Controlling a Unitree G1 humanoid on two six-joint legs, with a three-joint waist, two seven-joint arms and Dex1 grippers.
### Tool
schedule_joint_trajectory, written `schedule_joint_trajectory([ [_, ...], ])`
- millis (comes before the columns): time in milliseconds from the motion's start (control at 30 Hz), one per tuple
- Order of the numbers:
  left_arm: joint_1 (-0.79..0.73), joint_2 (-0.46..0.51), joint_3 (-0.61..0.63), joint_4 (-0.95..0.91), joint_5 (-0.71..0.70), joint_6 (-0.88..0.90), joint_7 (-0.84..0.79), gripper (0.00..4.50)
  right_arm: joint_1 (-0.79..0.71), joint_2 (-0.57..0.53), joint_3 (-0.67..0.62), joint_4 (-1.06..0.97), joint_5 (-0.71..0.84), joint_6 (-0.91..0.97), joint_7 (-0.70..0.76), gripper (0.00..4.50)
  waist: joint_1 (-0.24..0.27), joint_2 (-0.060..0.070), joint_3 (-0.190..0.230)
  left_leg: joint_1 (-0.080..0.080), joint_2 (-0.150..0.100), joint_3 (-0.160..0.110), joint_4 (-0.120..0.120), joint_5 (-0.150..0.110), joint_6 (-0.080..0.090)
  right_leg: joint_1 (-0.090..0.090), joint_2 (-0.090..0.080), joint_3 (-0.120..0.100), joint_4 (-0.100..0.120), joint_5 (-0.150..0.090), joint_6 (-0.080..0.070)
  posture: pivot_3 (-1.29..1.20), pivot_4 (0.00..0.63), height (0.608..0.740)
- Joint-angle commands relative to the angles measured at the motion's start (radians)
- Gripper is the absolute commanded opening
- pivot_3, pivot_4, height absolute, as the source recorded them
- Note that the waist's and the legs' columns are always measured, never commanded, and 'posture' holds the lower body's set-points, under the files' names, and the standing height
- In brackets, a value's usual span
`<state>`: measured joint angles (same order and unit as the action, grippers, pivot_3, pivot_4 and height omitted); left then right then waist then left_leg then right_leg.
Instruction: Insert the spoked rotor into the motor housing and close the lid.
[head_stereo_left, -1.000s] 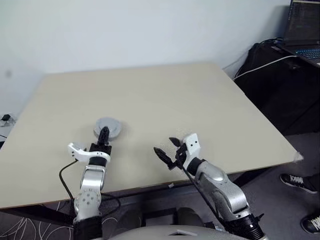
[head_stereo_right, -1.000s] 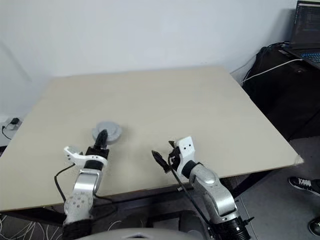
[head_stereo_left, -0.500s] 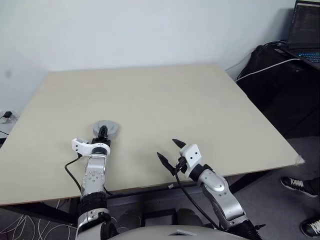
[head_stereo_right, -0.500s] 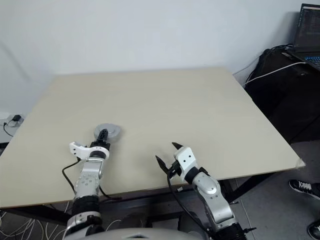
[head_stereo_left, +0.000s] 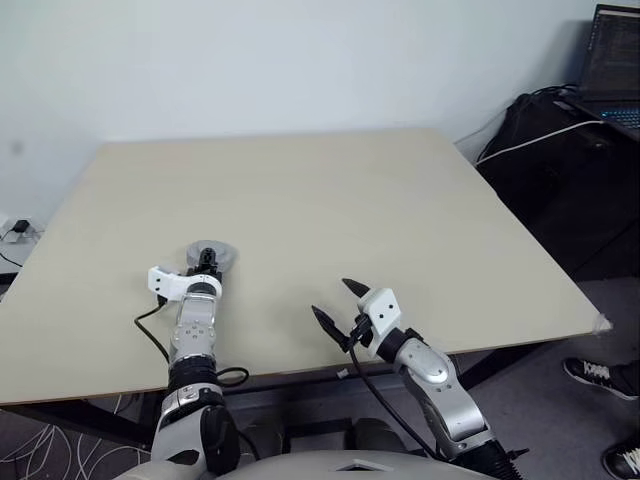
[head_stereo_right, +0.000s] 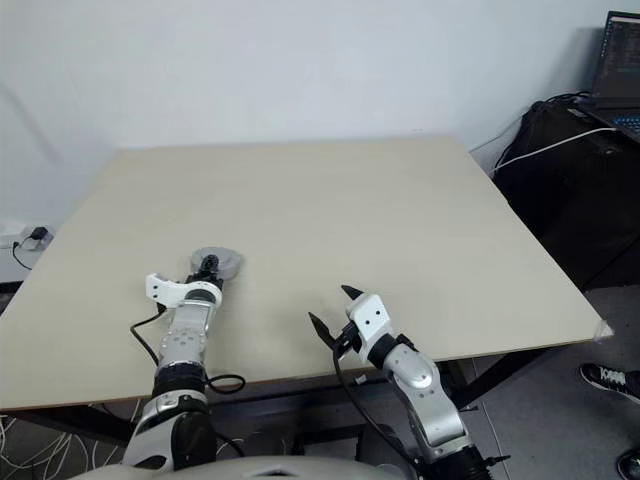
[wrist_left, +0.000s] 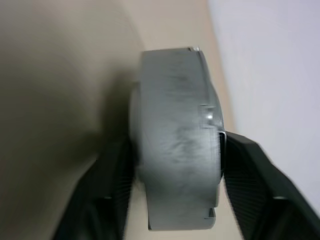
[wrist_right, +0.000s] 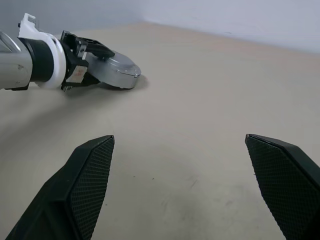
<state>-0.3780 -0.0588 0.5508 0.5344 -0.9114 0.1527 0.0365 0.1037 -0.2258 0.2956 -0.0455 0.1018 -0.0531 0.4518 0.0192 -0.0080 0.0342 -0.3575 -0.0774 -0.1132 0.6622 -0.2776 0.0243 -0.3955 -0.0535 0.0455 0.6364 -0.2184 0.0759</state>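
A thick grey round unit, the motor housing (head_stereo_left: 212, 253) with the smooth shiny lid (wrist_right: 120, 64) on top, rests near the table's front left. My left gripper (head_stereo_left: 205, 263) is shut on it, one finger (wrist_left: 112, 195) against each flat face, seen edge-on in the left wrist view. It rests slightly tilted on the table. The spoked rotor is hidden. My right gripper (head_stereo_left: 330, 298) hovers open over the front middle of the table, holding nothing, some way right of the housing.
The beige table (head_stereo_left: 350, 190) stretches wide behind and to the right. Beyond its right edge stand a dark case (head_stereo_left: 560, 160) with a laptop (head_stereo_left: 612, 65) and a white cable. A person's shoe (head_stereo_left: 590, 372) is on the floor at right.
My left arm has lowered and stretched flatter along the table, still at the housing. The camera view has shifted. The right gripper stays open in place.
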Motion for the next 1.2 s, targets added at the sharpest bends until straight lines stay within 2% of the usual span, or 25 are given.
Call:
schedule_joint_trajectory([
  [33,0.026,-0.032,-0.025,-0.058,0.023,0.039,0.019,3.62,-0.013,0.01,-0.014,-0.021,0.0,0.003,0.0,4.5,-0.001,0.0,0.0,0.0,0.0,0.0,0.0,0.0,0.0,0.0,0.0,0.0,0.0,0.0,0.001,0.0,0.0,0.74],
  [100,0.064,-0.058,-0.034,-0.101,0.029,0.062,0.039,4.31,-0.013,0.012,-0.014,-0.019,-0.002,0.005,-0.002,4.5,-0.001,0.002,-0.002,0.001,0.0,0.0,0.0,0.0,0.0,0.001,0.0,0.0,0.0,0.0,0.002,0.0,0.0,0.74],
  [133,0.075,-0.065,-0.036,-0.116,0.03,0.069,0.046,4.48,-0.013,0.013,-0.015,-0.019,-0.003,0.006,-0.002,4.5,-0.001,0.004,-0.004,0.002,0.0,0.0,0.0,0.0,0.0,0.001,0.0,0.0,-0.001,-0.001,0.003,0.0,0.0,0.74],
  [500,0.347,-0.157,-0.125,-0.397,0.009,0.227,0.15,4.48,-0.022,0.026,-0.016,-0.025,-0.004,0.034,0.009,4.5,-0.02,0.005,-0.007,0.01,0.001,0.003,-0.004,-0.002,0.002,0.005,-0.001,0.001,-0.002,-0.003,0.002,0.0,0.0,0.74],
  [667,0.505,-0.109,-0.271,-0.595,0.049,0.31,0.133,4.48,-0.008,0.039,-0.043,-0.054,0.03,0.063,0.002,4.5,-0.027,0.012,-0.013,0.012,0.0,0.005,-0.005,-0.004,0.002,0.006,-0.004,0.002,-0.002,-0.004,0.002,0.0,0.0,0.74],
  [767,0.597,-0.049,-0.387,-0.724,0.152,0.286,0.085,4.48,0.009,0.048,-0.068,-0.07,0.033,0.07,-0.022,4.5,-0.023,0.013,-0.014,0.012,0.0,0.005,-0.005,-0.006,0.0,0.006,-0.004,0.002,-0.003,-0.008,-0.002,0.0,0.0,0.74],
  [867,0.667,0.029,-0.505,-0.806,0.335,0.178,0.016,4.48,0.037,0.055,-0.09,-0.079,0.024,0.058,-0.054,4.5,-0.015,0.014,-0.013,0.011,0.0,0.005,-0.005,-0.006,0.0,0.007,-0.005,0.001,-0.005,-0.008,-0.002,0.0,0.0,0.74],
  [1033,0.718,0.112,-0.611,-0.8,0.662,-0.048,0.003,4.48,0.08,0.067,-0.122,-0.079,-0.017,-0.021,-0.12,4.5,-0.007,0.014,-0.011,0.011,0.001,0.004,-0.006,-0.006,-0.001,0.007,-0.004,0.001,-0.005,-0.008,-0.002,0.0,0.0,0.74],
  [1200,0.738,0.126,-0.63,-0.745,0.834,-0.188,0.041,4.48,0.119,0.078,-0.142,-0.052,-0.079,-0.131,-0.188,4.5,-0.004,0.016,-0.011,0.01,0.0,0.005,-0.008,-0.006,-0.001,0.005,-0.006,0.001,-0.007,-0.009,-0.002,0.0,0.0,0.74],
])
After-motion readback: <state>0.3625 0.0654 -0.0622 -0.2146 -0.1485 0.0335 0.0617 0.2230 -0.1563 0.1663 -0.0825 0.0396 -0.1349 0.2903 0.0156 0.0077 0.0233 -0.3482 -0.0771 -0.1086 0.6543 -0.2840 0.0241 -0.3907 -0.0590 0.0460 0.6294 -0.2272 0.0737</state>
